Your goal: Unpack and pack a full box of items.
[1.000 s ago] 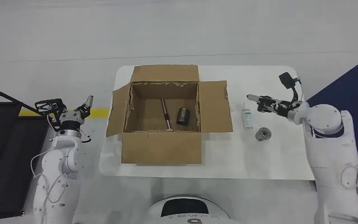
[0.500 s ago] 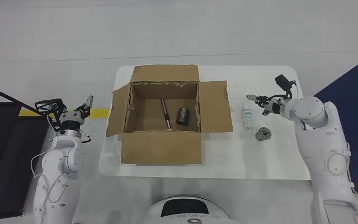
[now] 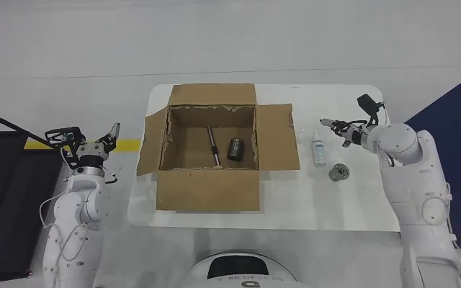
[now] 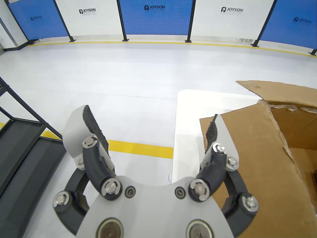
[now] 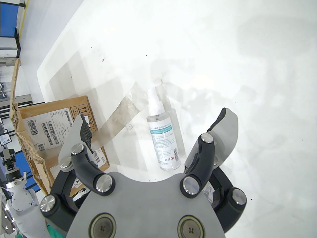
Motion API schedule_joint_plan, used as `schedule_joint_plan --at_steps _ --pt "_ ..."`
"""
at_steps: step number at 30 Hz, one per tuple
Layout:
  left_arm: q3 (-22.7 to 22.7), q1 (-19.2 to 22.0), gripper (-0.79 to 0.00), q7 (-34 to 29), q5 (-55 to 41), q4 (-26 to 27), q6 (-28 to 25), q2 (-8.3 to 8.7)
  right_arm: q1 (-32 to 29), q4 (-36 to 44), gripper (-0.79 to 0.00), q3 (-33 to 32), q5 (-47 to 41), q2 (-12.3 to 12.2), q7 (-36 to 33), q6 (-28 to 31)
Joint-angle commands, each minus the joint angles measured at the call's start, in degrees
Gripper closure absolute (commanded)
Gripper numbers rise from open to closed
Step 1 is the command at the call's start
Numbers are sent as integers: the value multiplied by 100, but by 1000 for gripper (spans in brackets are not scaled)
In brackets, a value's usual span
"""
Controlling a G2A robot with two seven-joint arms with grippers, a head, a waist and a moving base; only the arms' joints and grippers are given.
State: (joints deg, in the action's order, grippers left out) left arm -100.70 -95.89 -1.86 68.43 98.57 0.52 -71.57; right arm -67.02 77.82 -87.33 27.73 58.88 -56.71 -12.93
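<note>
An open cardboard box [image 3: 209, 189] stands mid-table with its flaps spread; inside lie a dark cylinder [image 3: 236, 149] and a thin rod-like tool [image 3: 214, 147]. A clear spray bottle [image 3: 318, 153] lies on the table right of the box, and a small grey round part [image 3: 338, 172] sits just in front of it, to the right. My right gripper [image 3: 329, 125] hangs open above the table near the bottle's nozzle end; the spray bottle [image 5: 162, 139] lies below its spread fingers. My left gripper [image 3: 112, 135] is open off the table's left side, beside the box's left flap [image 4: 250, 164].
The white table [image 3: 360, 209] has free room right of and in front of the box. A dark rack [image 4: 22, 144] stands on the floor to the left, by a yellow floor line [image 4: 138, 147]. Blue and white barrier panels [image 4: 158, 8] line the room's far side.
My right arm has drawn back and turned, with its gripper now slightly nearer the table's back right. The left arm and all objects stayed put.
</note>
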Motion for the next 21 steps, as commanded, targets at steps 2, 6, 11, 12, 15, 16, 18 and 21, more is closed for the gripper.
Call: schedule_joint_plan --at_steps 2,6,11,12,15,16,18,21 --pt "0 0 -785 0 0 0 0 0 -236 342 -785 166 620 -22 199 -35" --pt "0 0 -785 0 0 0 0 0 -443 834 -785 492 1689 -60 12 -352" --pt "0 0 -785 0 0 0 0 0 -597 1265 -767 798 2302 -57 -251 -627" --pt "0 0 -785 0 0 0 0 0 -600 1310 -723 838 2360 -57 -323 -627" --pt "0 0 -785 0 0 0 0 0 -505 1240 -656 984 2492 -43 -528 -621" --pt "0 0 -785 0 0 0 0 0 -435 1162 -637 1065 2575 -33 -577 -647" --pt "0 0 -785 0 0 0 0 0 -282 1009 -597 1243 2684 -4 -684 -658" --pt "0 0 -785 0 0 0 0 0 -63 786 -499 1501 2863 43 -785 -705"
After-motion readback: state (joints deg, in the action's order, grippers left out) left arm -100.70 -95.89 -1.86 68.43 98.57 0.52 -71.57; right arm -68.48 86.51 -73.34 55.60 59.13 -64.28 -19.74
